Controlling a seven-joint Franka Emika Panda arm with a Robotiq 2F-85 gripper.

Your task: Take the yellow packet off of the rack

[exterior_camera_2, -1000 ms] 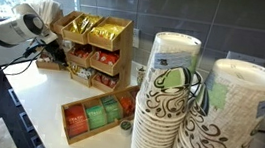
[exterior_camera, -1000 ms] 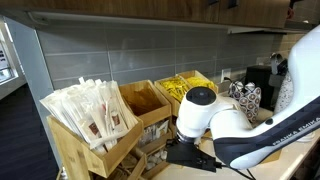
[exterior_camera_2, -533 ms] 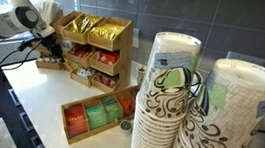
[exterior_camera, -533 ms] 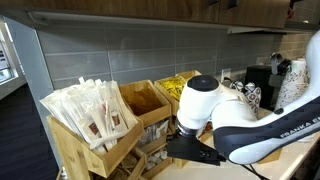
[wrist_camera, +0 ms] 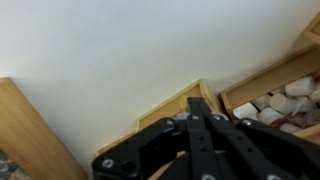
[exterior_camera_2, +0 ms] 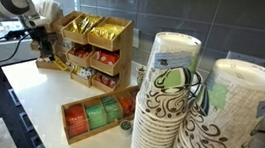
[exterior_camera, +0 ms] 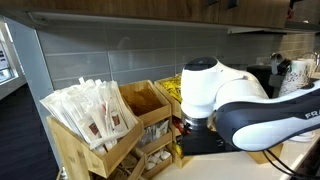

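Your arm has risen and drifted slightly away from the rack; the gripper now hangs beside it, the yellow packet not yet reached. Whether its jaws are spread, I cannot tell.

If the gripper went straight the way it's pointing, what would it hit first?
Probably a wooden edge of the rack, just ahead of the gripper in the wrist view; depth is unclear.

In an exterior view, the white robot arm hides most of the yellow packets in the light wooden tiered rack. In an exterior view, the black claw is too small to tell how its jaws stand. The wrist view is blurred and its bottom edge cuts off the gripper's base.
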